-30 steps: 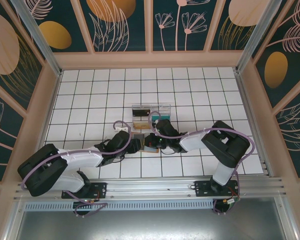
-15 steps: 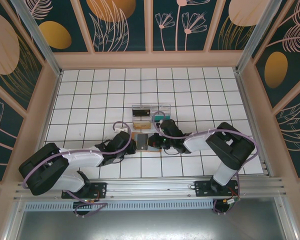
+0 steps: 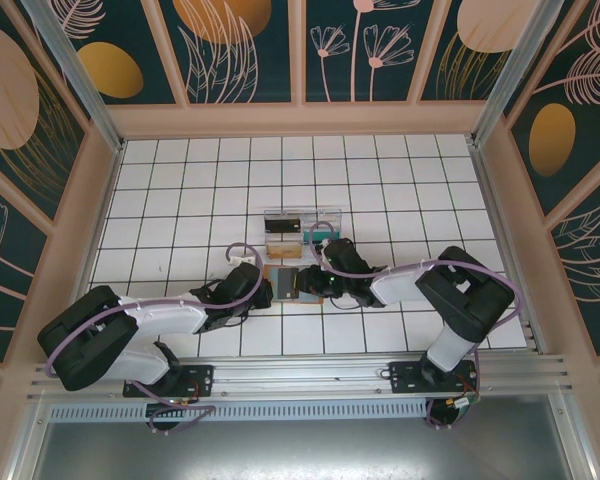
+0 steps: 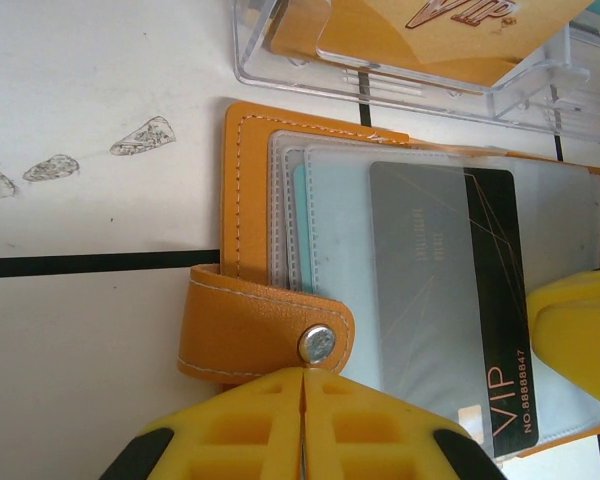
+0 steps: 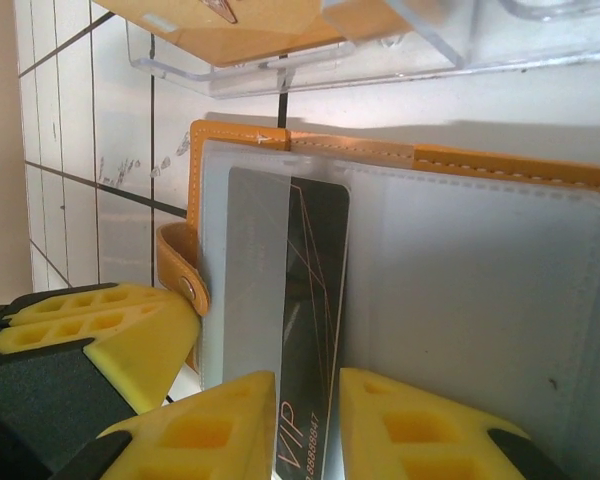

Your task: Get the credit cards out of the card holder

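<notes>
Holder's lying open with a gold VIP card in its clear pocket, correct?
No. The card holder lies open, but the VIP card in its clear pocket is grey and black, not gold; the left wrist view shows it.

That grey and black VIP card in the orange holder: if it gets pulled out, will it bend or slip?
Probably stiff: the VIP card lies flat with straight edges, no sag. Likely slippery: its face looks smooth, and it sits against the clear sleeves of the card holder. Being thin and flat, it seems light but awkward to get under.
</notes>
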Motion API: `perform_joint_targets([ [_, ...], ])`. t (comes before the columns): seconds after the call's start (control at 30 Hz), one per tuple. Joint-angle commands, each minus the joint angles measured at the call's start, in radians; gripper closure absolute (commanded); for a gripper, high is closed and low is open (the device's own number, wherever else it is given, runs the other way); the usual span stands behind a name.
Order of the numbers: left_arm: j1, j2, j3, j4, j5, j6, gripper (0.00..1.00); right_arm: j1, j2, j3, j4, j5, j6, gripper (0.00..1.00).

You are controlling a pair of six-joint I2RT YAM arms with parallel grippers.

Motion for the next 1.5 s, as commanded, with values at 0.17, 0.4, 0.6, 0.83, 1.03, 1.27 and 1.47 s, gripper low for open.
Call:
perform_joint_targets([
  [0.17,0.000,0.015,0.004,0.001,0.010,-0.001,0.91,-0.004,0.054,0.031,0.024,-0.010,-0.006,0.80],
  [0.4,-0.001,0.005,-0.002,-0.005,0.005,-0.002,0.91,-0.006,0.045,0.017,0.018,0.001,0.000,0.97],
  [0.6,0.001,-0.005,-0.007,-0.020,-0.007,-0.001,0.92,-0.019,-0.004,-0.035,0.006,0.025,0.005,1.00],
  [0.83,0.000,-0.010,-0.007,-0.021,-0.004,0.000,0.92,-0.050,-0.060,-0.111,0.018,0.036,0.010,1.00],
  [1.03,0.000,-0.015,-0.004,-0.028,-0.004,0.003,0.93,-0.070,-0.135,-0.165,0.012,0.050,0.011,1.00],
  [1.27,0.001,-0.019,0.006,-0.030,0.004,0.010,0.92,-0.107,-0.235,-0.205,-0.037,0.061,-0.017,1.00],
  [1.47,0.001,-0.031,0.010,-0.038,0.002,0.017,0.92,-0.140,-0.345,-0.208,-0.141,0.076,-0.066,1.00],
])
